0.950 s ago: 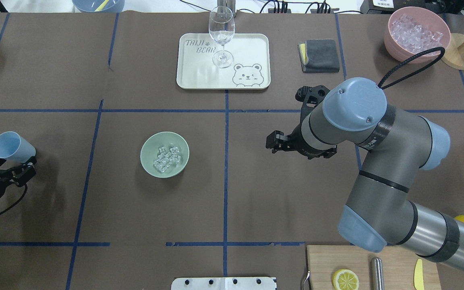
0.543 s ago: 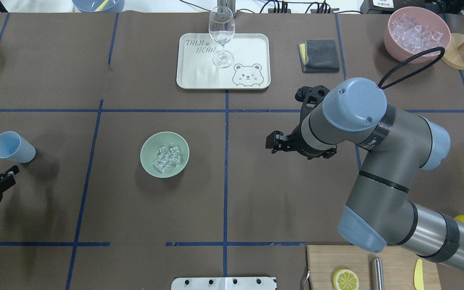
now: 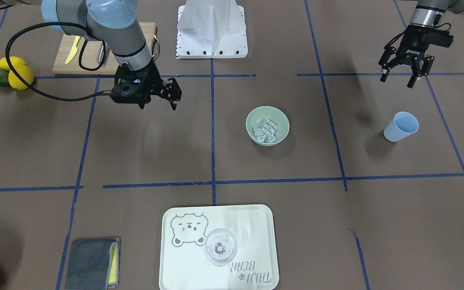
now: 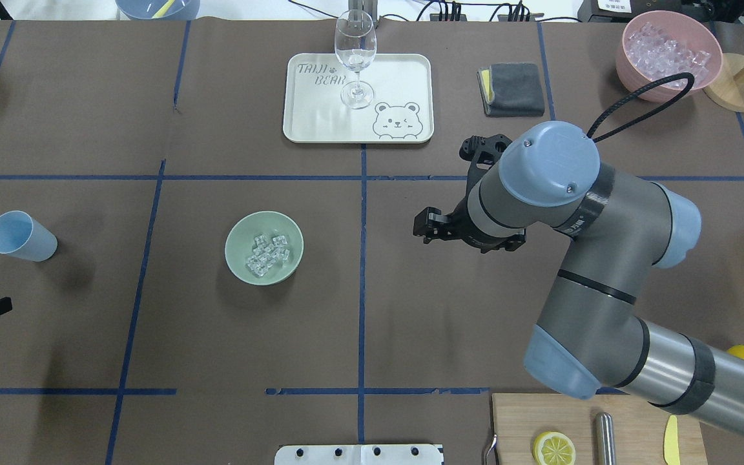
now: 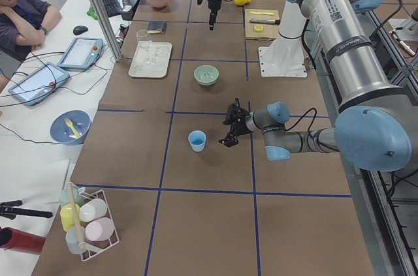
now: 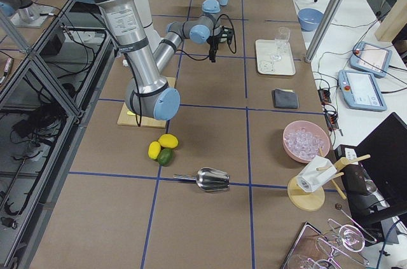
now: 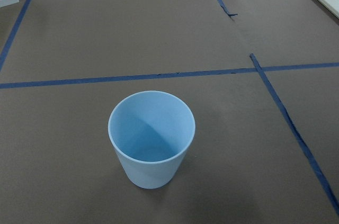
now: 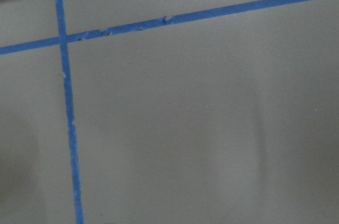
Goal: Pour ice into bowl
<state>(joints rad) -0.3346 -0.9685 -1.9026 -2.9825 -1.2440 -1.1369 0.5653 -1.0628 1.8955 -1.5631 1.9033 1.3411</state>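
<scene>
L gripper (image 3: 397, 80) has backed off the blue cup (image 4: 20, 236), fingers apart, holding nothing; cup stands upright, empty. R gripper (image 4: 420, 230) shifted slightly toward table centre, fingers parted. Some ice (image 4: 267, 253) sits in the sage-green bowl (image 4: 236, 234), mid-table.

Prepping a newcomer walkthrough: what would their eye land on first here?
The green bowl mid-table, with clear ice heaped inside. Next, the blue cup standing empty on the robot's left, the left pincer open and clear of it. Then the bulky right arm hovering over the table's right half.
</scene>
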